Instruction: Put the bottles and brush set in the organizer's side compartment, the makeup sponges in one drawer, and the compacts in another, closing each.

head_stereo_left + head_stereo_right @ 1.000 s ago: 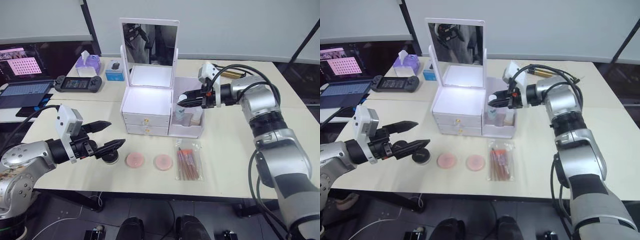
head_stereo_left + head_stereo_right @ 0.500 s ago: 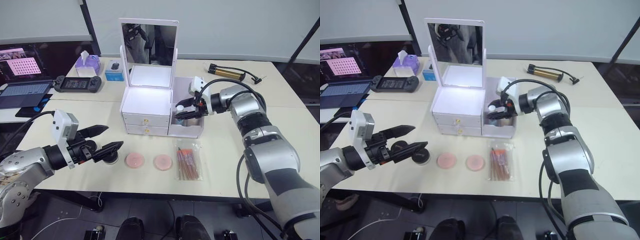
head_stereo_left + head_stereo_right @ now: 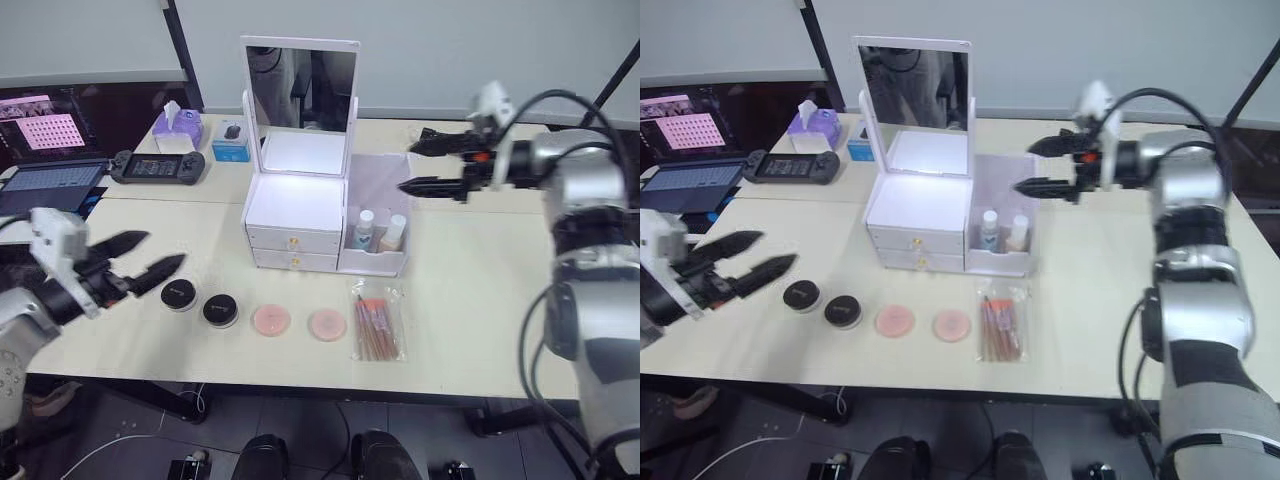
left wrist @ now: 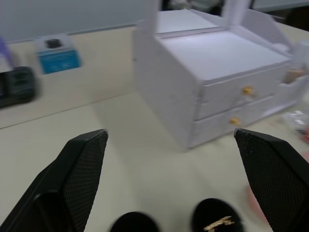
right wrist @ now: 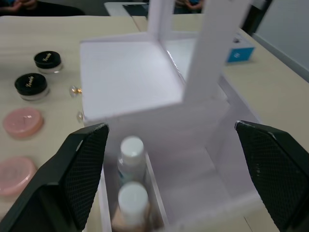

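Now the brush set (image 3: 377, 320) is lying lengthwise near-to-far, clear of the open, empty right hand (image 3: 420, 160); the left hand (image 3: 140, 257), open too, is sitting off to the left.

Organizer (image 3: 296, 215) mid-tabletop, drawers shut; both bottles (image 3: 378, 232) upright in side bin. Compacts (image 3: 199, 303), pink sponges (image 3: 298, 322), brush set (image 3: 377, 319) lined along front edge.

Glossy white plastic organizer (image 3: 296, 215); matt beige table (image 3: 470, 300).
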Controlling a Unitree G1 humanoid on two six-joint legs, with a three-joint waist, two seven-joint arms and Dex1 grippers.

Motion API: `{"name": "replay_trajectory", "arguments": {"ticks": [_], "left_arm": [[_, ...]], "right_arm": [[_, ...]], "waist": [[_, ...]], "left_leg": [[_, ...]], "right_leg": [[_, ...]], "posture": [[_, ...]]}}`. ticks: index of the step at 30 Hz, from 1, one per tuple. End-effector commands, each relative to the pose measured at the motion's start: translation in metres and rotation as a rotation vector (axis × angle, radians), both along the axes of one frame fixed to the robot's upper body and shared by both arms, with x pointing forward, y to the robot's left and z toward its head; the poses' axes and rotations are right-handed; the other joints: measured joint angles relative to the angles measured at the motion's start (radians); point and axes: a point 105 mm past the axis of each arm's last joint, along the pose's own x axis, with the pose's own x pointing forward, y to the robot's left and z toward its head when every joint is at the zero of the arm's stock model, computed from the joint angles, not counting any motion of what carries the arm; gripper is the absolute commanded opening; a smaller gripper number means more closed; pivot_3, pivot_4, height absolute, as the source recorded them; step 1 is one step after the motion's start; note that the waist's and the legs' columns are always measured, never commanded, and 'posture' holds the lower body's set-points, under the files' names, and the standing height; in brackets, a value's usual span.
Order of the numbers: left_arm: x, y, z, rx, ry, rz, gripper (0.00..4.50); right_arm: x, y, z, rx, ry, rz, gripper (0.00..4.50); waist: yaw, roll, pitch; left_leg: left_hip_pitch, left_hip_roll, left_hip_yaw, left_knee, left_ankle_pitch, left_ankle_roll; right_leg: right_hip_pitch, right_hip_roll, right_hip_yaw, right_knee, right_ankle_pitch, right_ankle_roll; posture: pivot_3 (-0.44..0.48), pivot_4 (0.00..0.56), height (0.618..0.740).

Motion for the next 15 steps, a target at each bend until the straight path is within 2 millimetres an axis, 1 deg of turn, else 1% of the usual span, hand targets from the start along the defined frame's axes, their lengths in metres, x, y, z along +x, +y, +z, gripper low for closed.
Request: {"name": "replay_trajectory", "arguments": {"ticks": [1, 3, 4, 6, 7, 11, 13, 15], "left_arm": [[-0.006, 0.040, 0.001, 0.031, -0.018, 0.090, 4.50], [-0.011, 0.060, -0.006, -0.007, 0.007, 0.135, 4.50], [-0.013, 0.068, -0.007, -0.023, 0.009, 0.156, 4.50], [-0.018, 0.091, -0.014, -0.029, 0.015, 0.237, 4.50], [-0.020, 0.097, -0.017, -0.021, 0.024, 0.257, 4.50], [-0.022, 0.110, -0.030, 0.089, 0.064, 0.291, 4.50], [-0.019, 0.113, -0.031, 0.086, 0.064, 0.291, 4.50], [-0.016, 0.114, -0.031, 0.070, 0.068, 0.283, 4.50]], "right_arm": [[-0.014, -0.032, 0.000, 0.052, -0.017, -0.104, 4.46], [-0.027, -0.051, -0.011, 0.094, 0.025, -0.169, 4.46], [-0.033, -0.056, -0.015, 0.108, 0.037, -0.185, 4.46], [-0.045, -0.071, -0.030, 0.118, 0.052, -0.261, 4.46], [-0.051, -0.079, -0.038, 0.124, 0.062, -0.303, 4.46], [-0.070, -0.124, -0.077, 0.178, 0.130, -0.507, 4.46], [-0.076, -0.137, -0.091, 0.185, 0.146, -0.566, 4.46], [-0.079, -0.141, -0.100, 0.179, 0.163, -0.585, 4.46]], "waist": [[-0.002, 0.000, 0.000], [-0.003, 0.000, 0.000], [-0.003, 0.001, 0.000], [-0.003, 0.001, 0.000], [-0.003, 0.001, 0.000], [-0.001, 0.000, -0.001], [0.002, 0.000, -0.001], [0.002, 0.000, -0.001]], "left_leg": [[0.000, 0.000, 0.000, 0.000, 0.000, 0.000], [0.000, 0.000, 0.001, -0.001, 0.000, 0.000], [0.000, 0.001, 0.001, -0.001, 0.000, 0.000], [0.000, 0.002, 0.001, -0.001, 0.000, 0.000], [0.001, 0.002, 0.001, -0.001, 0.000, 0.000], [0.001, 0.002, 0.002, -0.001, 0.000, 0.000], [0.002, 0.001, 0.002, -0.001, -0.001, 0.000], [0.002, 0.001, 0.002, -0.001, -0.001, 0.000]], "right_leg": [[0.000, 0.000, 0.000, 0.000, 0.000, 0.000], [-0.001, 0.000, 0.000, 0.001, 0.000, 0.000], [-0.002, 0.000, 0.001, 0.001, 0.000, -0.001], [-0.002, 0.000, 0.001, 0.001, -0.001, -0.001], [-0.002, 0.000, 0.000, 0.001, -0.001, -0.001], [-0.001, 0.000, 0.000, 0.001, -0.001, -0.001], [0.000, 0.000, 0.000, 0.001, -0.001, -0.001], [0.000, 0.000, 0.000, 0.001, -0.001, -0.001]], "posture": [[0.000, 0.150, 0.706], [0.000, 0.150, 0.706], [0.000, 0.150, 0.706], [0.000, 0.150, 0.706], [0.000, 0.150, 0.706], [0.000, 0.150, 0.706], [0.000, 0.150, 0.706], [0.000, 0.150, 0.706]]}}
